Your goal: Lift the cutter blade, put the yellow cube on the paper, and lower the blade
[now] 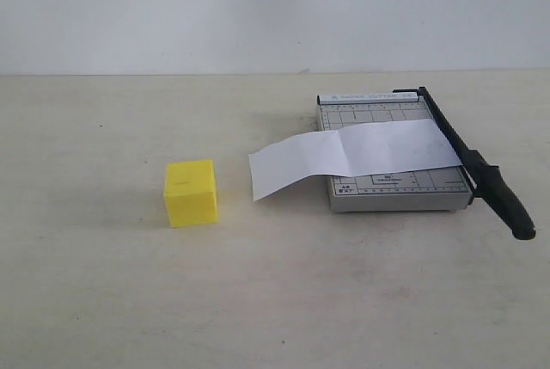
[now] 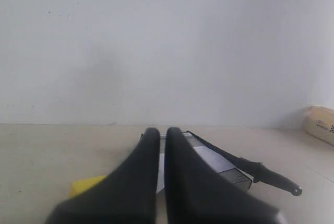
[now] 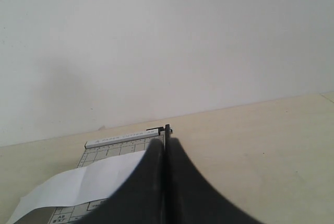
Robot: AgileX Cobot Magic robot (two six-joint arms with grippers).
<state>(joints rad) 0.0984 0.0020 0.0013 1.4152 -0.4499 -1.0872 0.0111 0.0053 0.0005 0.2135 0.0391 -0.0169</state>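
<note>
One tan box (image 2: 321, 124) (left wrist view only) beyond the cutter blade (image 2: 245, 163)

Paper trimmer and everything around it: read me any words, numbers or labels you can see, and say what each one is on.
Nothing can be quoted with confidence.
Grey trimmer base, top strip: a line of print, too small to read.
Same base, grid: scale marks and corner labels, too small to read.
Cardboard box: dark printing, blurred.
Yellow cube, paper, cutter blade: no text visible.
</note>
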